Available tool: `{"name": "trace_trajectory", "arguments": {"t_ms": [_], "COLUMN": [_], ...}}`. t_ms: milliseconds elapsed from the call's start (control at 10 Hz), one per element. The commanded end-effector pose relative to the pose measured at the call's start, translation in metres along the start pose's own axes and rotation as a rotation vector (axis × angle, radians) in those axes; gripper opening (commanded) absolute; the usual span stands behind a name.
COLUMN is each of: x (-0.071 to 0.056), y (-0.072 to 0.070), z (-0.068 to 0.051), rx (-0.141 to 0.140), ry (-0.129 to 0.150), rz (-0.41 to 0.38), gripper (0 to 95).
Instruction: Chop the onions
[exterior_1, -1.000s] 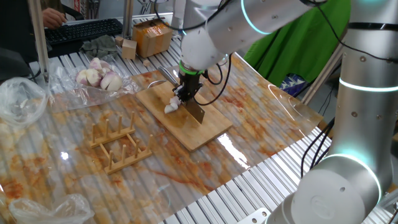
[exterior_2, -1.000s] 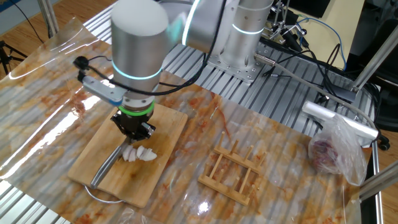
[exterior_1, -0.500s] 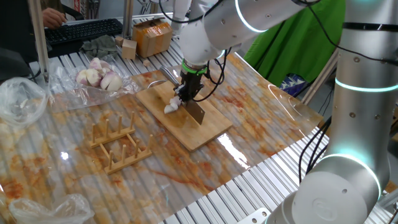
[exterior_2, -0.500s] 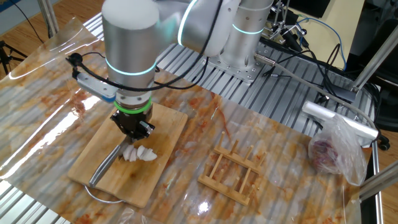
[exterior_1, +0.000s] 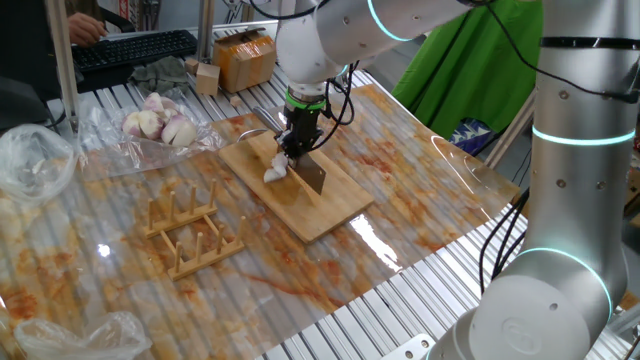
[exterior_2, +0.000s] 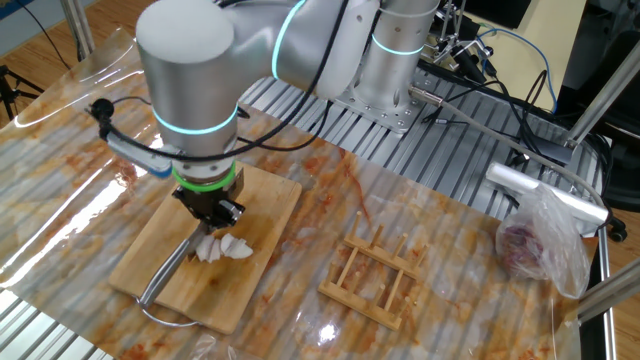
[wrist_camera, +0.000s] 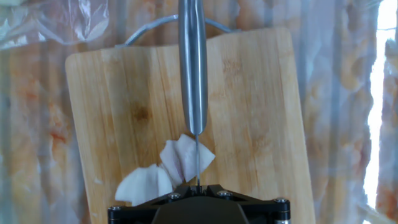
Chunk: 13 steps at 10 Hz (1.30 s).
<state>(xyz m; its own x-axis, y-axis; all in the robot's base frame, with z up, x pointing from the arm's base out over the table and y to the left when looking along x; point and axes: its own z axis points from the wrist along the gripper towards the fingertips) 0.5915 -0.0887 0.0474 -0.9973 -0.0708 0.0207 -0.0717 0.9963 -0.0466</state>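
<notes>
Pale onion chunks (exterior_1: 273, 171) (exterior_2: 224, 248) (wrist_camera: 176, 163) lie in a loose pile on the wooden board (exterior_1: 332, 214) (exterior_2: 147, 252) (wrist_camera: 252, 112). My gripper (exterior_1: 297, 150) (exterior_2: 210, 221) (wrist_camera: 197, 185) stands right over the pile, shut on the thin back of a steel knife (exterior_1: 314, 178) (exterior_2: 166, 275) (wrist_camera: 193, 74). In the hand view the blade runs edge-down through the pale chunks, and its round metal handle points away toward the board's wire loop. The fingertips themselves are hidden by the hand's black body.
Whole pinkish bulbs (exterior_1: 160, 125) sit in clear plastic at the back left. A wooden slotted rack (exterior_1: 190, 235) (exterior_2: 375, 275) stands beside the board. A cardboard box (exterior_1: 245, 60) and a keyboard (exterior_1: 135, 48) are at the rear, a plastic bag (exterior_2: 540, 240) at the table's far side.
The arm's upper links have swung sideways over the board. The gripper has shifted only slightly with the knife. The onion chunks lie where they were.
</notes>
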Motion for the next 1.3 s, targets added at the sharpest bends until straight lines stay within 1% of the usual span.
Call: {"name": "trace_trajectory", "arguments": {"t_ms": [100,200,300,400,500,600,700,800,900,1000,1200,1300], "x": [-0.001,-0.002,-0.002,-0.002,-0.003,-0.003,-0.003,-0.003,-0.002,-0.003,-0.003,-0.003], "y": [0.000,0.000,0.000,0.000,0.000,0.000,0.000,0.000,0.000,0.001,0.009,0.017], "z": [-0.005,-0.008,-0.009,-0.013,-0.018,-0.028,-0.031,-0.039,-0.042,-0.049,-0.058,-0.065], "rx": [-0.004,-0.014,-0.024,-0.025,-0.024,-0.023,-0.023,-0.029,-0.030,-0.038,-0.038,-0.038], "ry": [0.014,0.022,0.018,0.018,0.018,0.021,0.023,0.028,0.028,0.036,0.036,0.035], "rz": [0.003,0.005,0.007,0.007,0.011,0.014,0.014,0.019,0.020,0.023,0.032,0.042], "gripper": [0.0,0.0,0.0,0.0,0.0,0.0,0.0,0.0,0.0,0.0,0.0,0.0]}}
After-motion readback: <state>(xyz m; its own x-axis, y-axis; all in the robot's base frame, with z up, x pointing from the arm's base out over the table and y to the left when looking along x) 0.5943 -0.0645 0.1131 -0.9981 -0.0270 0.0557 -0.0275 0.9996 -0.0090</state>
